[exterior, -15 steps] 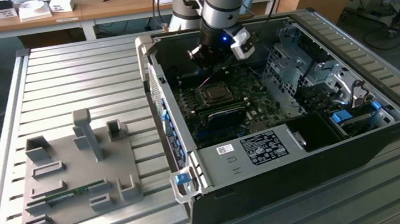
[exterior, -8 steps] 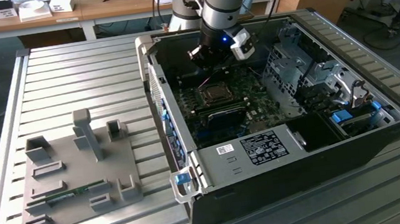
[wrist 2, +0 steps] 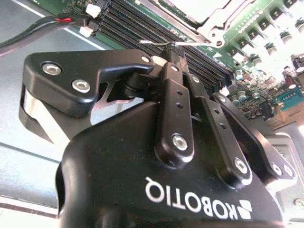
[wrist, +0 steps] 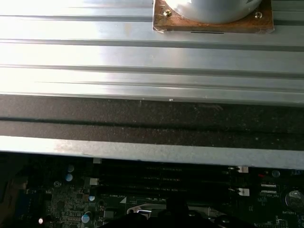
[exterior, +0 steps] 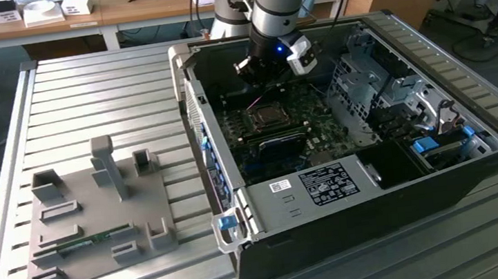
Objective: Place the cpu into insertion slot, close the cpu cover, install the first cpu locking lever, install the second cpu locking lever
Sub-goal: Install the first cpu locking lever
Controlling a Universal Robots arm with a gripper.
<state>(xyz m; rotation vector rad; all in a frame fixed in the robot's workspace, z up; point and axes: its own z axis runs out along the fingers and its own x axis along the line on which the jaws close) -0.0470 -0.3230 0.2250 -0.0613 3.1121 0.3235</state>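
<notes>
While hanging low inside the open computer case (exterior: 379, 226), just over the motherboard (wrist 2: 266, 47), holds the gripper (wrist 2: 174, 46) with fingers (wrist 2: 175, 95) pressed fully together, tips touching a thin wire locking lever (wrist 2: 154, 42) beside the socket. Shows the cpu (wrist 2: 190, 5) seated there beneath the lowered cpu cover (wrist 2: 209, 29).

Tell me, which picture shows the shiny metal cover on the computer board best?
The exterior view: the whole square cover shows inside the open computer case. The second wrist view catches one corner; the first wrist view, maybe a sliver of edge.
</notes>
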